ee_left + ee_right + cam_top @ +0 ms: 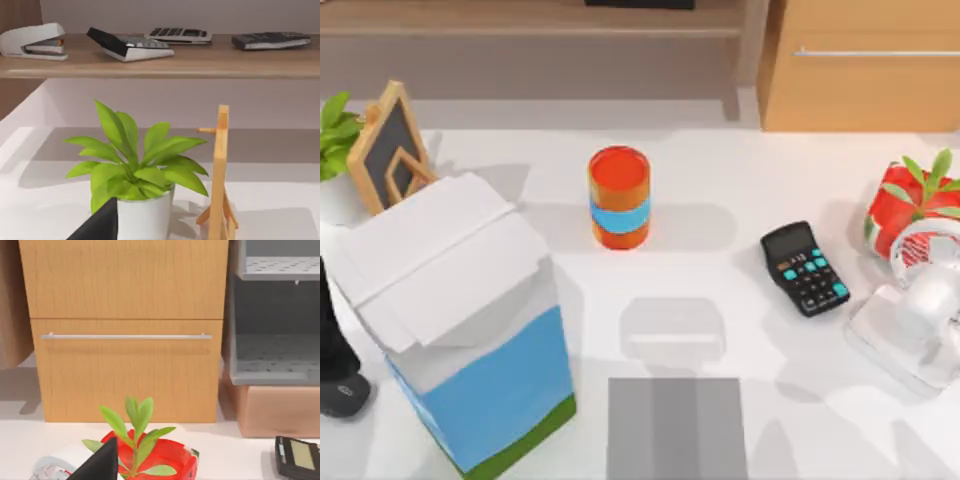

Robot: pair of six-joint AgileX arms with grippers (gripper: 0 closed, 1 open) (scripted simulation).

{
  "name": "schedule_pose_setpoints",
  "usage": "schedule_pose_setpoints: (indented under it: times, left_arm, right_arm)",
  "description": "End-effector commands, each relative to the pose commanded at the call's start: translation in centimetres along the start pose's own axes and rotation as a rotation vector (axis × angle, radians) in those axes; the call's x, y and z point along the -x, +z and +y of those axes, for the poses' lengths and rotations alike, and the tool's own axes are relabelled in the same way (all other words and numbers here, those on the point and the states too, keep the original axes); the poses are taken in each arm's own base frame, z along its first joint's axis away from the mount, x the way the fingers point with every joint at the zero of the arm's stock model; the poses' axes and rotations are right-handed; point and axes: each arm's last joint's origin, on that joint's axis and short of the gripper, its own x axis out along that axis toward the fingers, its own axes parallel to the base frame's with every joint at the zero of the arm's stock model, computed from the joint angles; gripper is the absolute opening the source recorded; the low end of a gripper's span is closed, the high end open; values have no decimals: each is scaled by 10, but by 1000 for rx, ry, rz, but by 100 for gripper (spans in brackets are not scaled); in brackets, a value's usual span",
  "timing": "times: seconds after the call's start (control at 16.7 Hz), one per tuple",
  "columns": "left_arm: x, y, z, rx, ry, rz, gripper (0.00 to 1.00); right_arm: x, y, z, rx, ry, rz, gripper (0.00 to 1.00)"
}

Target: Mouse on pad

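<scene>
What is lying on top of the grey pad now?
The pad carries nothing on the part seen in the top view; its near edge is cut off by the frame. The mouse sits far left, beyond the milk carton.

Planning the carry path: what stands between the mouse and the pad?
In the top view, the blue-and-white carton stands between the mouse at the left edge and the pad.

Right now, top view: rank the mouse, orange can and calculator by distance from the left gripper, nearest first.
From the left gripper at the table's left edge:
1. mouse, at the left edge, close by the gripper.
2. orange can, around the middle, toward the back.
3. calculator, on the right side.
</scene>
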Motion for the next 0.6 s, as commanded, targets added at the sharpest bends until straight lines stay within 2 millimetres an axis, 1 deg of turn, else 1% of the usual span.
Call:
schedule_pose_setpoints:
  times: [0.18, 0.3, 0.42, 0.6]
  left_arm:
    - [0, 2, 1, -10, 17, 1, 100]
    - [-1, 11, 6, -61, 81, 14, 100]
    - [-4, 30, 12, -153, 158, 39, 100]
    - [-15, 69, 21, -368, 236, 131, 100]
  right_arm:
    - [0, 0, 0, 0, 0, 0, 100]
    - [0, 0, 0, 0, 0, 0, 100]
    - [0, 0, 0, 0, 0, 0, 100]
    - [0, 0, 0, 0, 0, 0, 100]
